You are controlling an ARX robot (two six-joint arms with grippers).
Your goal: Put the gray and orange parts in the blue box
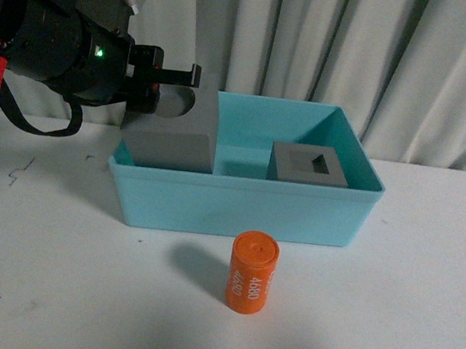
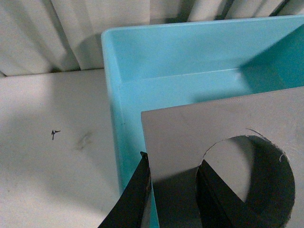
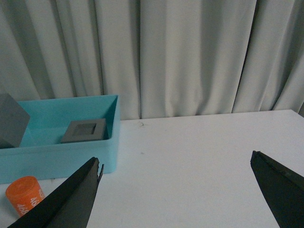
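My left gripper (image 1: pixel 172 90) is shut on the gray cube with the round recess (image 1: pixel 173 144), holding it at the left end of the blue box (image 1: pixel 235 218). In the left wrist view one finger (image 2: pixel 138 190) lies on the cube's (image 2: pixel 190 137) outer side and the other sits inside the recess. The gray cube with the rectangular recess (image 1: pixel 310 164) rests inside the box at its right. The orange cylinder (image 1: pixel 251 273), printed "4680", stands upright on the table in front of the box. My right gripper (image 3: pixel 175 161) is open over bare table, to the right of the box (image 3: pixel 61 156).
A pale curtain (image 1: pixel 364 45) hangs close behind the box. The white table (image 1: pixel 420 322) has small black marks (image 1: pixel 18 172) at the left. The right wrist view also shows the cylinder (image 3: pixel 23 194) and both cubes.
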